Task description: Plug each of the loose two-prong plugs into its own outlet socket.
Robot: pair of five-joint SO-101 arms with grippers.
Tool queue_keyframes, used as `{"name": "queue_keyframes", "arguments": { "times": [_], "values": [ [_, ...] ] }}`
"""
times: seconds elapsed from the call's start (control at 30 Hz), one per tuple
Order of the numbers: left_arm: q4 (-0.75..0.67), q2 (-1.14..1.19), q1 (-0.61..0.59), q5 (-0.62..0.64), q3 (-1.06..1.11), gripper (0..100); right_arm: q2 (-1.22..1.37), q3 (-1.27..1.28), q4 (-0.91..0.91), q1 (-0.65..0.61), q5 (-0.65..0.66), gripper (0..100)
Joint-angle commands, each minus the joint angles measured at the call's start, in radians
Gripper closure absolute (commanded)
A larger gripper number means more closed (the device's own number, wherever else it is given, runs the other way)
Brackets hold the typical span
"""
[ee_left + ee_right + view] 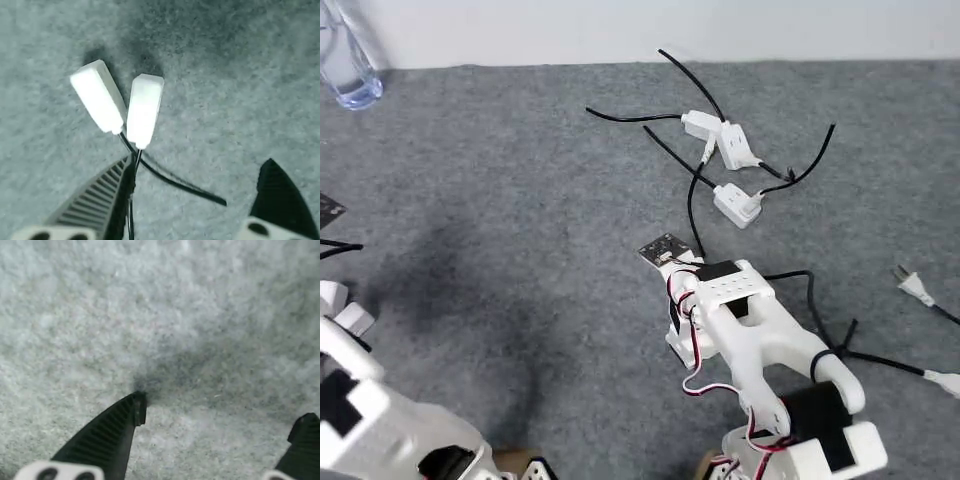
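Two white connector blocks [97,95] [145,107] on black cables lie side by side on the grey carpet, just ahead of my open left gripper [195,187]; they touch neither finger. In the high view the same blocks [342,306] sit at the left edge, beside the left arm [360,410]. My right gripper [220,415] is open over bare carpet, with the right arm [740,320] in the middle front. A joined white pair [720,138] and another white socket [738,203] lie at the back. A loose two-prong plug [917,286] lies at the right edge.
Black cables [692,190] loop across the carpet between the right arm and the far sockets. Another white connector [945,381] lies on a cable at the right edge. A clear plastic bottle [345,60] stands at the back left. A grey carpet [520,200] covers the table.
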Motion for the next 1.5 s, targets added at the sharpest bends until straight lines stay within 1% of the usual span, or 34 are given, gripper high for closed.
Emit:
{"name": "queue_keyframes", "arguments": {
  "times": [0.0, 0.17, 0.4, 0.6, 0.7, 0.83, 0.93, 1.1, 1.23, 1.3, 1.4, 1.47],
  "values": [
    [-0.081, 0.086, 0.008, -0.009, -0.035, 63, 0.025, -0.003, -0.028, 0.01, -0.009, 57.1],
    [-0.166, 0.175, 0.008, -0.009, -0.035, 63, 0.025, -0.003, -0.031, 0.01, -0.009, 57.1],
    [-0.226, 0.273, 0.008, -0.009, -0.036, 63, 0.025, -0.003, -0.041, 0.01, -0.009, 57.1],
    [-0.232, 0.302, 0.005, -0.009, -0.036, 64, 0.025, -0.003, -0.041, 0.01, -0.009, 57.1],
    [-0.232, 0.304, 0.005, -0.009, -0.036, 72, 0.025, -0.003, -0.041, 0.01, -0.009, 57.1],
    [-0.226, 0.304, 0.008, -0.008, -0.035, 87, 0.025, -0.003, -0.041, 0.01, -0.009, 57.1],
    [-0.167, 0.301, 0.015, -0.008, -0.041, 94, 0.025, -0.003, -0.041, 0.01, -0.009, 57.1],
    [-0.035, 0.264, 0.08, -0.008, -0.101, 99, 0.025, -0.003, -0.041, 0.008, -0.009, 57.1],
    [0.081, 0.172, 0.163, -0.008, -0.148, 99, 0.025, -0.003, -0.041, 0.008, -0.009, 57.1],
    [0.107, 0.118, 0.221, -0.008, -0.15, 99, 0.025, -0.003, -0.041, 0.016, -0.009, 57.1],
    [0.11, 0.048, 0.331, 0.0, -0.139, 99, 0.018, -0.003, -0.041, 0.035, -0.009, 57.1],
    [0.11, -0.005, 0.427, 0.058, -0.128, 99, 0.015, -0.012, -0.044, 0.084, -0.011, 57.1]
  ]
}}
